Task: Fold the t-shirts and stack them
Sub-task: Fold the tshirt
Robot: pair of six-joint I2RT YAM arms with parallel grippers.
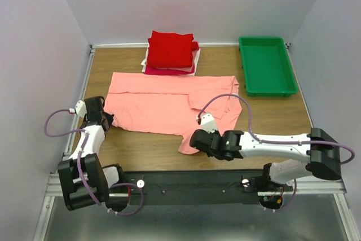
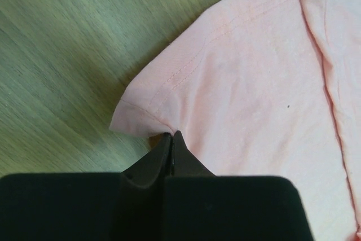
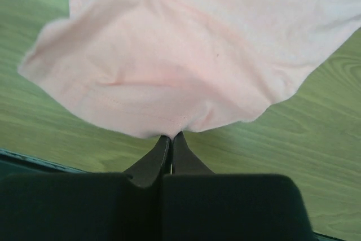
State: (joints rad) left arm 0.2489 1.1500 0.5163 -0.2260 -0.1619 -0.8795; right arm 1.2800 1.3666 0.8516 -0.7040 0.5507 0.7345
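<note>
- Salmon-pink t-shirt [image 1: 163, 105], top view: it lies spread across the middle of the tabletop [image 1: 271, 119]. The folded t-shirts [image 1: 171, 49], red uppermost, are stacked at 12 o'clock, and the green tray [image 1: 265, 69] sits at 2 o'clock. At the shirt's 8 o'clock corner sits the left gripper [image 1: 107, 119], and at its 6 o'clock flap the right gripper [image 1: 194, 139]. This is judged a two-point hold for lifting the near edge into a fold.
- Left wrist view: the left gripper [image 2: 171, 135] is clenched on the cloth edge beside a stitched hem corner. The fabric [image 2: 242, 83] puckers at the tips.
- Right wrist view: the right gripper [image 3: 171, 136] is clenched on the near hem. The cloth [image 3: 180, 66] looks matte and soft, with gentle wrinkles.
</note>
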